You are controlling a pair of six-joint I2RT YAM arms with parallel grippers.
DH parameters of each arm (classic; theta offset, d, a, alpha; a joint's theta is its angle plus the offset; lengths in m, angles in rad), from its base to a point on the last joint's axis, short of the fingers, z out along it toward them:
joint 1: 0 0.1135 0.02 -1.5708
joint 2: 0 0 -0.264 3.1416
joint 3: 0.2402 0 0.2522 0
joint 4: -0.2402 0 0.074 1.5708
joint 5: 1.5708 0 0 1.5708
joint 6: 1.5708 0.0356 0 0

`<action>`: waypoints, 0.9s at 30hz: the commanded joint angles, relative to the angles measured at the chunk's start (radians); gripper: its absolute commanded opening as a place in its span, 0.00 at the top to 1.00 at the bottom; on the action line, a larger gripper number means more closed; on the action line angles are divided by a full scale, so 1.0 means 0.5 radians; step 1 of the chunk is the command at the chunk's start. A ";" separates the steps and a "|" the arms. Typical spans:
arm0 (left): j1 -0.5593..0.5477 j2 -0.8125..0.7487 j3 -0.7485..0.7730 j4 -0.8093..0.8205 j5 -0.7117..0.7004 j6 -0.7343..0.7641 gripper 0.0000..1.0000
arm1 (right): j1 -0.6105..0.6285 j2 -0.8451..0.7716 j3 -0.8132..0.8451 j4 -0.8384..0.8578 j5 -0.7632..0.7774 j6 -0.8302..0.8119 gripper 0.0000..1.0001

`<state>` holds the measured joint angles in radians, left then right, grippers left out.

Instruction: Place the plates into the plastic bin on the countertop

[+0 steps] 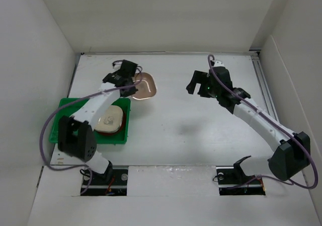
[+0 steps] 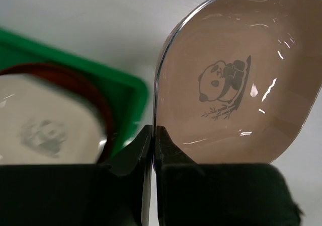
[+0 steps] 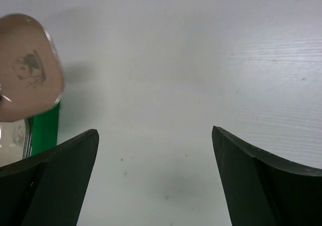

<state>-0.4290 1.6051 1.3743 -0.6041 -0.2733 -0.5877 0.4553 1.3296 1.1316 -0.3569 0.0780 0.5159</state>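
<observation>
My left gripper (image 2: 154, 135) is shut on the rim of a pinkish-tan rounded-square plate (image 2: 236, 85) with a panda print, held up over the white countertop (image 1: 191, 120) just beyond the bin's far right corner (image 1: 143, 86). The green plastic bin (image 1: 68, 105) lies at the left and holds a cream plate (image 1: 109, 119) stacked on a reddish-brown one (image 2: 95, 92). Out over the middle right of the countertop, my right gripper (image 3: 155, 140) hangs open with nothing between its fingers. Its view catches the tan plate (image 3: 27, 65) and a bin corner (image 3: 45, 128) at the left.
White walls (image 1: 35, 70) close in the left, back and right sides. A purple cable (image 1: 50, 123) loops beside the left arm over the bin's near left side. A metal rail (image 1: 264, 85) runs along the right wall.
</observation>
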 commanded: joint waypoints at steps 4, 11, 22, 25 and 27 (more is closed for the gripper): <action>0.415 -0.773 -0.444 -0.212 -0.147 -0.351 1.00 | 0.353 0.019 -0.100 0.180 -0.012 0.094 0.00; 0.533 -1.501 -0.815 -0.580 -0.351 -1.081 1.00 | 0.645 0.044 -0.168 0.299 0.007 0.116 0.00; 0.533 -1.627 -1.245 -0.578 -0.187 -1.914 1.00 | 0.761 -0.379 -0.321 0.318 -0.039 0.171 0.00; 0.533 -1.569 -1.331 -0.531 -0.144 -1.957 1.00 | 0.780 -0.490 -0.321 0.232 -0.039 0.149 0.00; 0.533 -1.547 -1.331 -0.531 -0.122 -1.979 0.99 | 0.780 -0.542 -0.321 0.205 0.004 0.149 0.00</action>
<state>-0.1616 0.8249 0.7105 -0.9028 -0.3309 -1.4715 0.8333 1.0950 0.9657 -0.2687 0.0639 0.5980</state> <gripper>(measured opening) 0.010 0.999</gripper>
